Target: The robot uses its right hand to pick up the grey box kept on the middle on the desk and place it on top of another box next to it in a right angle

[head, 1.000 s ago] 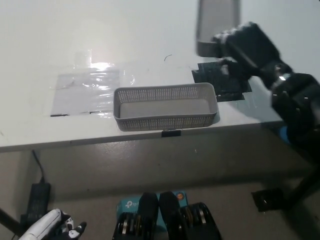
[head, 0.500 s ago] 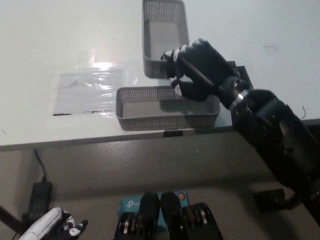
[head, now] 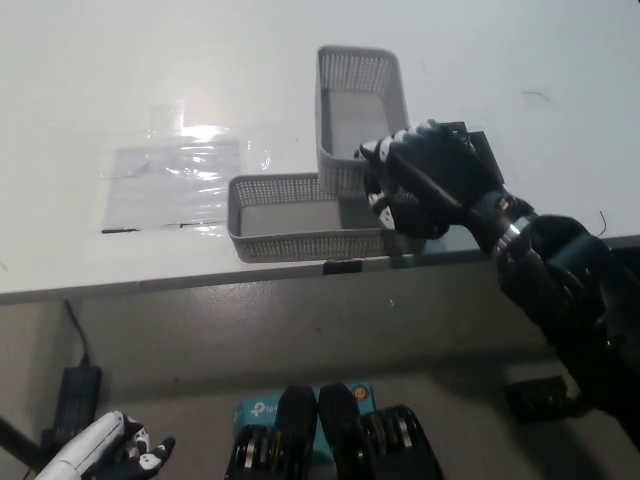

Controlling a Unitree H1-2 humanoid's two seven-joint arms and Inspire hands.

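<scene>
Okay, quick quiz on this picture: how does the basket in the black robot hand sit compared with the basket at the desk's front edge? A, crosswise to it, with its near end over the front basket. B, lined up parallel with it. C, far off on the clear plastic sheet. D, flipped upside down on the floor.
A: the held basket runs away from the camera while the front basket runs sideways, and the black robot hand grips the near end over it.

Both grey boxes look like matt plastic with perforated mesh walls, the one up top (head: 358,115) and the lower one (head: 300,232) alike. The worktop (head: 120,70) is smooth white with a soft sheen, and there's a glossy, crinkly clear plastic sheet (head: 180,180) stuck on it catching glare. The right hand (head: 425,185) looks matt black.
</scene>
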